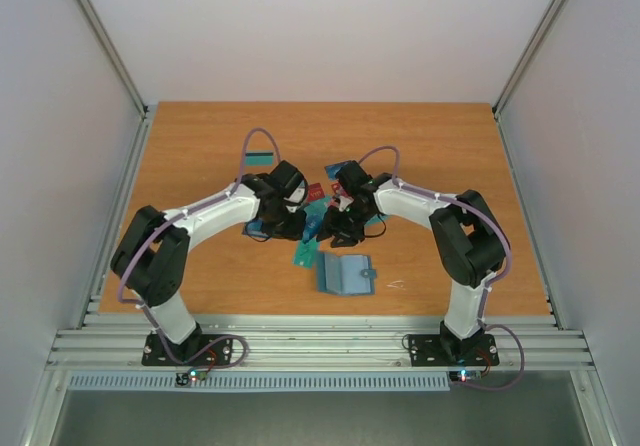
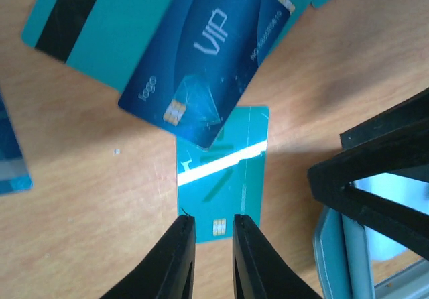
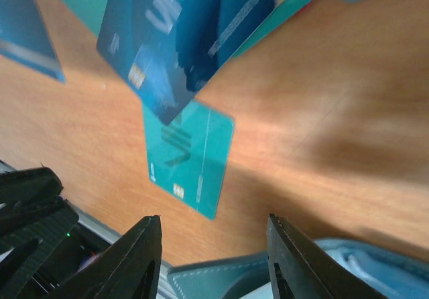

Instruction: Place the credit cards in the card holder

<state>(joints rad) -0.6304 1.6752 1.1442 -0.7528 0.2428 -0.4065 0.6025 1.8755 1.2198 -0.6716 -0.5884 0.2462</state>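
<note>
The card holder (image 1: pixel 345 274) lies open on the table, just in front of both grippers. A loose heap of credit cards (image 1: pixel 318 206) is spread under them. In the left wrist view a teal card (image 2: pixel 224 178) lies flat, partly under a blue VIP card (image 2: pixel 208 51). My left gripper (image 2: pixel 213 222) is narrowly open, its tips over that teal card's near edge on either side of the chip. My right gripper (image 3: pixel 214 222) is partly open and empty above the table, between the same teal card (image 3: pixel 191 155) and the card holder (image 3: pixel 268 272). The two grippers are close together.
A lone teal card with a dark stripe (image 1: pixel 260 158) lies farther back on the left. Another striped teal card (image 2: pixel 94 24) sits under the blue one. The right gripper's black body (image 2: pixel 382 178) fills the left wrist view's right side. Metal rails (image 1: pixel 320 341) run along the near table edge.
</note>
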